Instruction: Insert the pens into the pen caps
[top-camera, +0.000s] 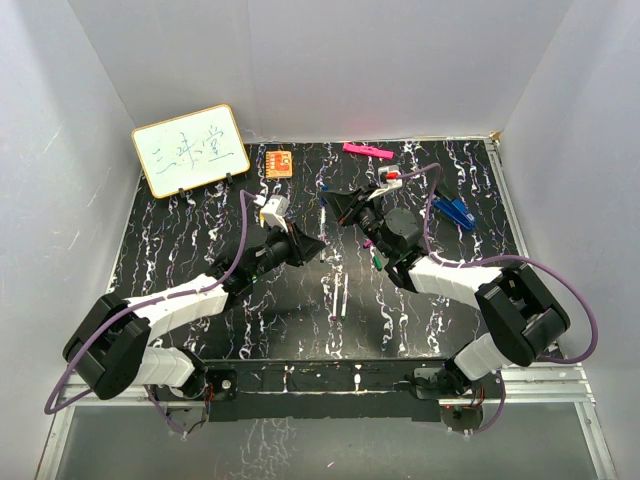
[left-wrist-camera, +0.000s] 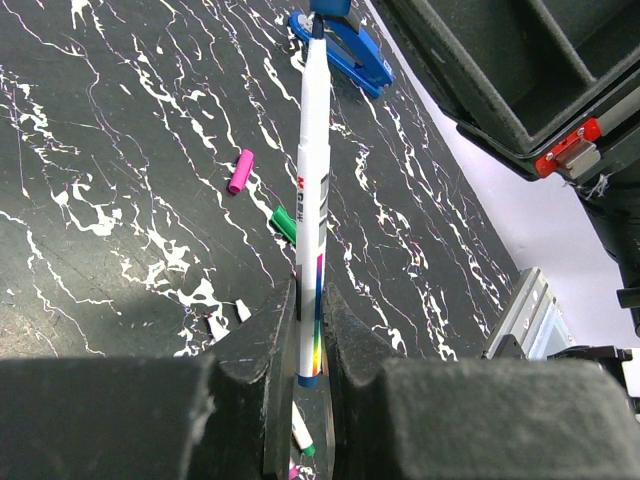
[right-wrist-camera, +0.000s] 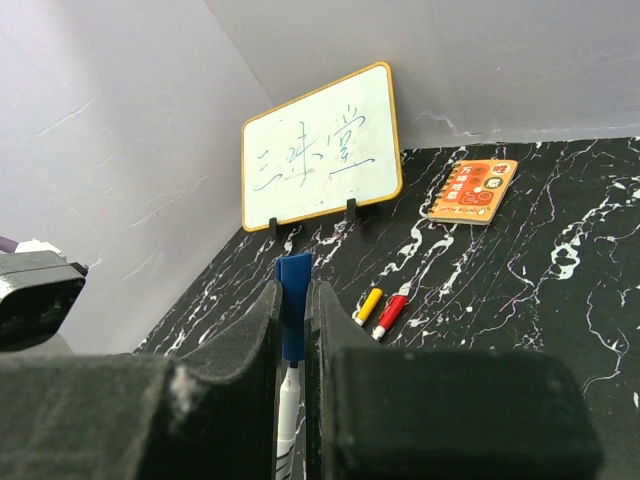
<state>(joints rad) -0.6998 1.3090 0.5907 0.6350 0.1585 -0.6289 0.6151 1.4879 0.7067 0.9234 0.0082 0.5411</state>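
Note:
My left gripper (left-wrist-camera: 308, 292) is shut on a white pen (left-wrist-camera: 311, 190) near its blue tail end, and the pen points away from it. My right gripper (right-wrist-camera: 293, 292) is shut on the blue pen cap (right-wrist-camera: 294, 300). The pen's tip (right-wrist-camera: 289, 395) sits right at the cap's mouth. In the top view the two grippers, left (top-camera: 316, 245) and right (top-camera: 338, 205), face each other over mid-table. A purple cap (left-wrist-camera: 240, 172) and a green cap (left-wrist-camera: 284, 222) lie on the table. A green-tipped pen (left-wrist-camera: 303, 435) lies under the left jaws.
A whiteboard (top-camera: 190, 150) stands at the back left, with an orange notebook (top-camera: 279, 161) and a pink marker (top-camera: 367, 151) along the back. A blue clip-like object (top-camera: 455, 211) lies right. Short yellow (right-wrist-camera: 369, 303) and red (right-wrist-camera: 392, 312) pieces lie near. Two loose white pens (top-camera: 340, 295) lie centre front.

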